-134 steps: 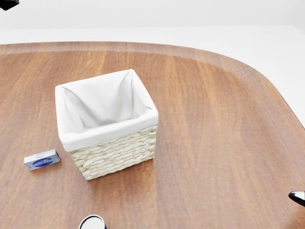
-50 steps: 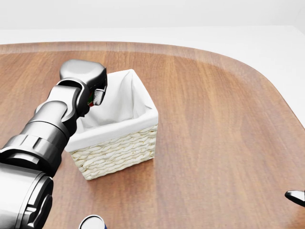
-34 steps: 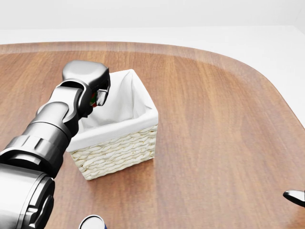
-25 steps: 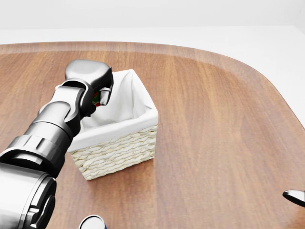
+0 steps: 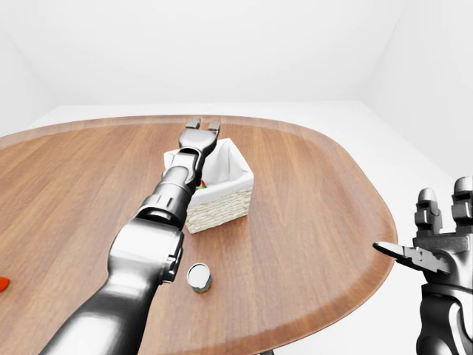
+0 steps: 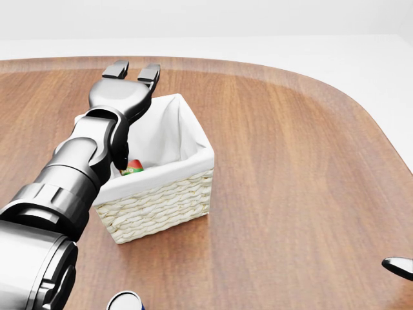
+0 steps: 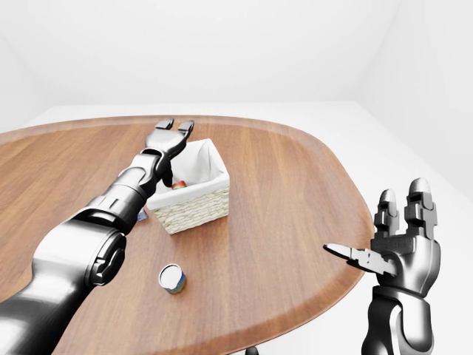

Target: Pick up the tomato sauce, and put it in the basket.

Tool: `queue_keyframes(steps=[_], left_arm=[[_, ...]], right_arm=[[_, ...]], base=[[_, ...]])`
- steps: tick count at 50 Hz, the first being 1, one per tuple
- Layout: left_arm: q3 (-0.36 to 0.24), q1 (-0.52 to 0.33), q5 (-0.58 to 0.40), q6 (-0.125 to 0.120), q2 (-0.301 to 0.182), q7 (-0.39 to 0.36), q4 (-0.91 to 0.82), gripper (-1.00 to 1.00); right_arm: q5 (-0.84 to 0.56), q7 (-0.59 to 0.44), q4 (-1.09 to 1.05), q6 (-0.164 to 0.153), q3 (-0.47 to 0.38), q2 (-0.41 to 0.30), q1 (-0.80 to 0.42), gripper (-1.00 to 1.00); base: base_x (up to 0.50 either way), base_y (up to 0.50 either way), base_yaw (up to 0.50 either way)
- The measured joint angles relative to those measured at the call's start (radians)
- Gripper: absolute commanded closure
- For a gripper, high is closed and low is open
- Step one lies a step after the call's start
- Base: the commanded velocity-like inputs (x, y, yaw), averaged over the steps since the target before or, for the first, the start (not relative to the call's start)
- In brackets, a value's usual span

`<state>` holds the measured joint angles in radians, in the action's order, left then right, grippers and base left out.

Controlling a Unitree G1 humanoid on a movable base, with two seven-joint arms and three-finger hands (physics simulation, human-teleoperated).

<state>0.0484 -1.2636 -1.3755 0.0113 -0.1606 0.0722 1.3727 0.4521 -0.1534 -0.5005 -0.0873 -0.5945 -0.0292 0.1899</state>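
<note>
The tomato sauce (image 6: pixel 133 168), a small red and green item, lies inside the white-lined wicker basket (image 6: pixel 169 201), low against its left wall and half hidden by my forearm. My left hand (image 6: pixel 134 71) hovers over the basket's upper-left rim, open with its fingers stretched straight out and holding nothing. Off the table's right side, my right hand (image 7: pixel 373 225) is raised and open, with nothing in it.
A small round can (image 5: pixel 198 276) lies on the wooden table (image 6: pixel 290 168) below the basket. A little blue box (image 7: pixel 140 216) sits just left of the basket. Something red (image 5: pixel 2 284) shows at the left-eye view's left edge. The table's curved edge runs at the right.
My left hand, earlier shut on the sauce above the basket, has opened its fingers. The sauce has dropped and now lies in the basket. The right hand has barely moved.
</note>
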Motion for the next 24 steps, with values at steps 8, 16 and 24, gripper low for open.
queue_keyframes(steps=[8, 16, 24], left_arm=[[0.000, 0.003, 0.001, -0.001, -0.001, 0.001, 0.000, -1.00], [0.000, 0.003, 0.001, -0.002, -0.002, 0.000, 0.000, -1.00], [-0.002, -0.002, 0.002, -0.001, -0.003, -0.004, 0.000, -1.00]], right_arm=[[-0.002, 0.001, -0.001, 0.000, 0.002, 0.001, 0.000, -1.00], [-0.001, 0.003, -0.006, 0.000, 0.002, 0.000, 0.001, -1.00], [-0.003, 0.002, -0.003, 0.000, 0.003, 0.002, 0.000, -1.00]], base=[[0.00, 0.00, 0.00], [0.00, 0.00, 0.00], [0.00, 0.00, 0.00]])
